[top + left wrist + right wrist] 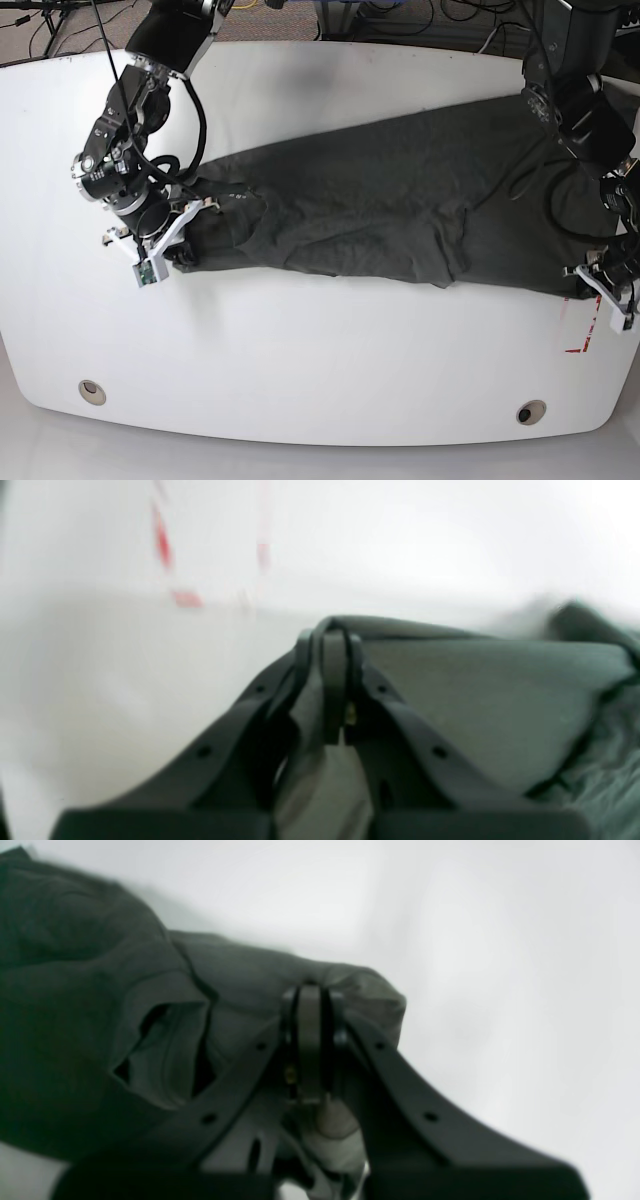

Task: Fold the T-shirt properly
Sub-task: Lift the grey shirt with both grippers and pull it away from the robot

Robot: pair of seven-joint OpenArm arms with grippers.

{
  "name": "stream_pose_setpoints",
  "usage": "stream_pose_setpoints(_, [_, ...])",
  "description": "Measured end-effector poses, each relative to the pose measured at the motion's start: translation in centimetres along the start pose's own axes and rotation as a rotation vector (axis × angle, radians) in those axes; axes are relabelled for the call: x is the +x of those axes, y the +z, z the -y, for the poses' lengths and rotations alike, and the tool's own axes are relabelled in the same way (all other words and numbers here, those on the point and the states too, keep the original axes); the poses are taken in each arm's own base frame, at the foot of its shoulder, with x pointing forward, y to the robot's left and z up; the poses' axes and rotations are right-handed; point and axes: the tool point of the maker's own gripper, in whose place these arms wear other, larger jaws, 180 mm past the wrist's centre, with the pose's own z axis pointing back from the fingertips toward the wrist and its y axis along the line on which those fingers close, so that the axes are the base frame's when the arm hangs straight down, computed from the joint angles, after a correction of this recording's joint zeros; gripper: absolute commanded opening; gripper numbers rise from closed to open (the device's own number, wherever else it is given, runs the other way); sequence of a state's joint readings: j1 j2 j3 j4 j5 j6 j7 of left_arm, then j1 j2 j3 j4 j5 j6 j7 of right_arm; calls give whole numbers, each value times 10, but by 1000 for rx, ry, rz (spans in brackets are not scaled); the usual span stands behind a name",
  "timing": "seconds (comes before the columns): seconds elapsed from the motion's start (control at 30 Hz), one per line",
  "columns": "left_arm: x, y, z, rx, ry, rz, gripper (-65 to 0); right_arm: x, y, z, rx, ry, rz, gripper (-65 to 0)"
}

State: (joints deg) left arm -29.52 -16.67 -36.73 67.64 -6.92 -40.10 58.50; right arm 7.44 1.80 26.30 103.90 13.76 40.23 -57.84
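T-shirt (400, 200): dark grey, stretched in a wrinkled band across the middle of the white desk (300, 370) in the base view, from centre left to the right edge
Left gripper (334, 640): fingers (300, 650) pinched closed on a fold of the T-shirt; at the right edge of the base view, beside red marks (578, 345) on the desk
Right gripper (310, 995): fingers (339, 1036) clamped tight on a bunched end of the cloth; centre left of the base view
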Motion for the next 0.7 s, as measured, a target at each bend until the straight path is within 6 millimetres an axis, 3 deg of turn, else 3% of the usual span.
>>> stream_pose_setpoints(0.3, [78,34,0,45,-48,139,-650,76,-5,44,-53,80,91,-650])
stream_pose_setpoints(0.5, [132,60,-2,65,-59,227,-650,139,-3,52,-57,172,176,-650])
stream_pose_setpoints(0.7, [190,97,-7,88,-57,333,-650,207,15,60,-90,254,283,-650])
